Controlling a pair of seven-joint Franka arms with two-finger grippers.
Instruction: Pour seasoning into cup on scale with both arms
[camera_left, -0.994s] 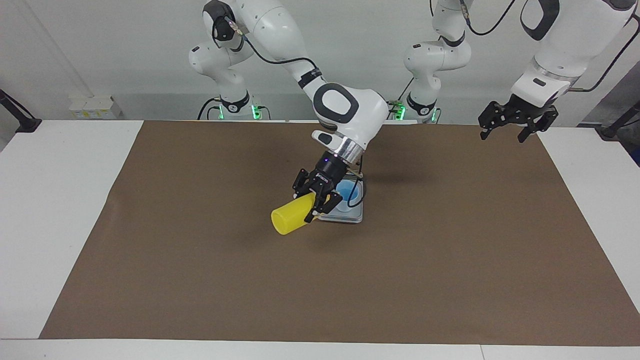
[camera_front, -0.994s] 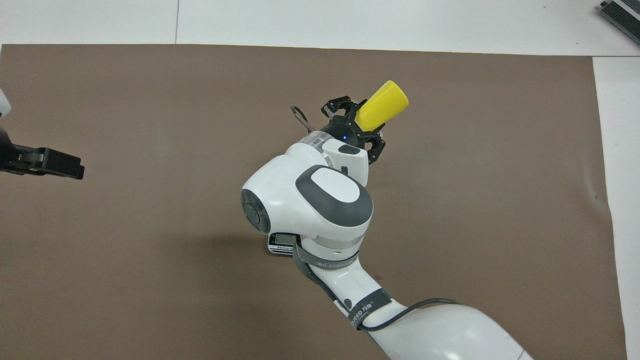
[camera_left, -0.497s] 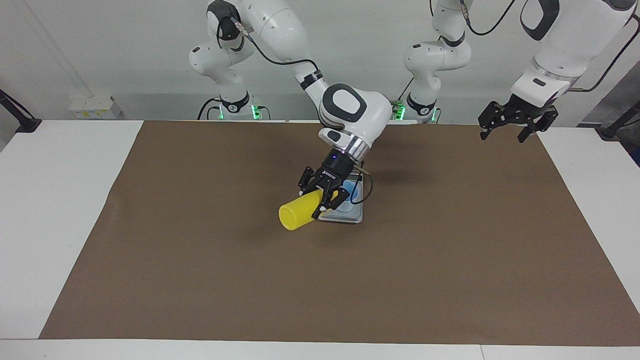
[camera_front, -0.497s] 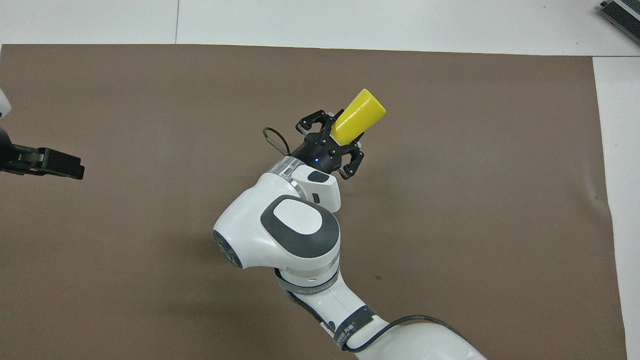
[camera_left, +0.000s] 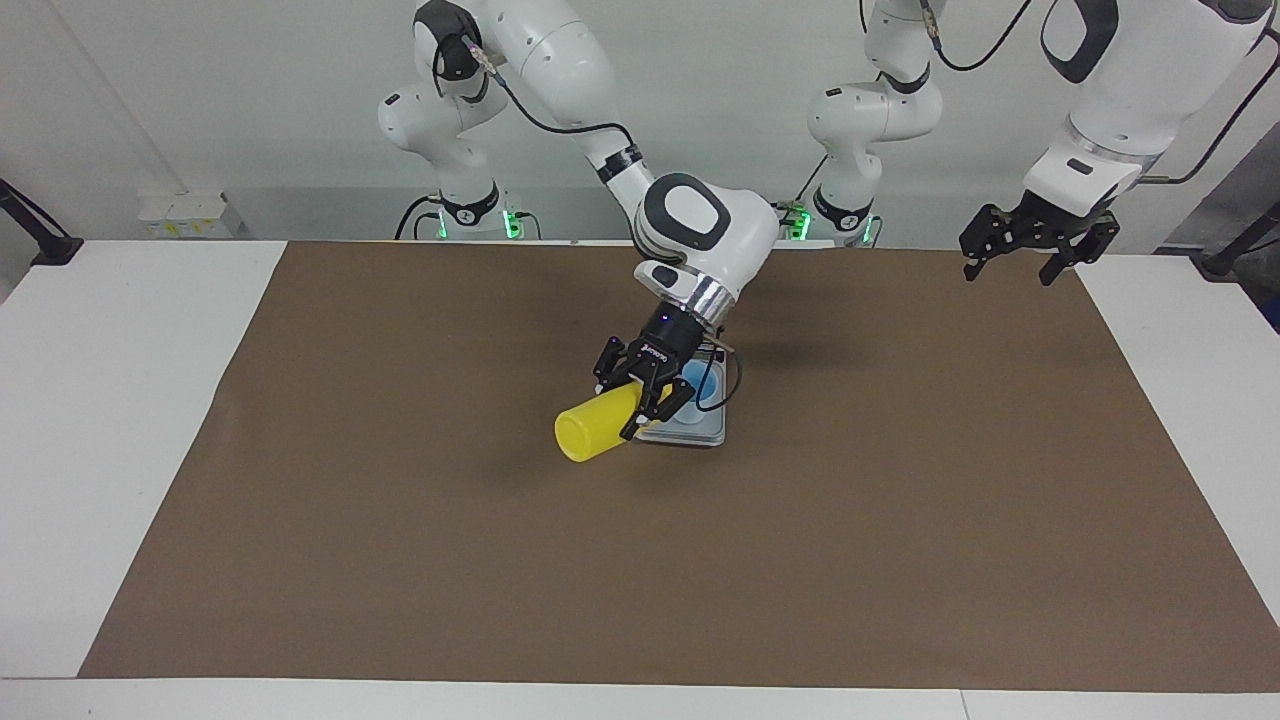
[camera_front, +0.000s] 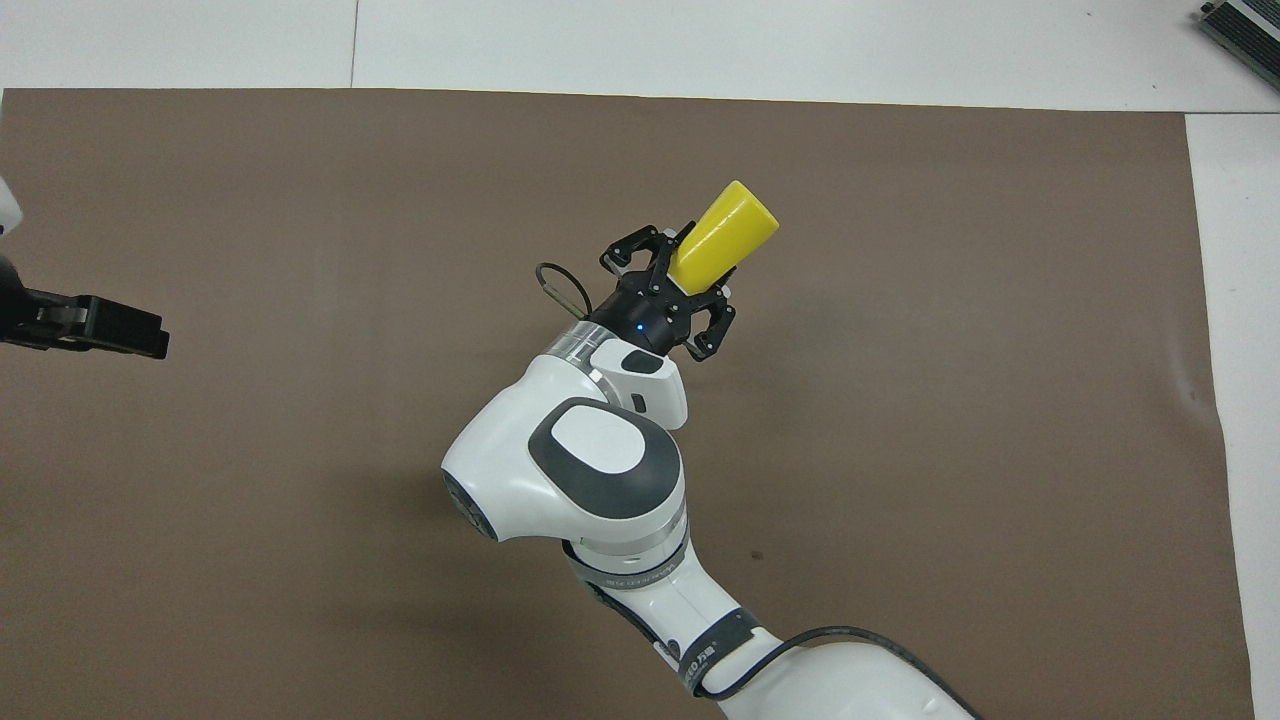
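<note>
Our right gripper (camera_left: 645, 393), jaws clamped on the tilted seasoning (camera_left: 597, 430), hovers well past the scale; left gripper (camera_left: 1035, 243), jaws apart, waits above the mat (camera_left: 900, 500) corner.

White table (camera_left: 120, 420), covered across the middle by brown mat (camera_left: 900, 520). Plain white wall (camera_left: 250, 90) along one edge. Small white boxes (camera_left: 180, 213) at wall base. Even, diffuse lighting.

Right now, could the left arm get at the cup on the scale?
Probably not cleanly: the right gripper, shut on the tipped yellow bottle, crowds the cup. The left gripper waits open at the mat's edge.
</note>
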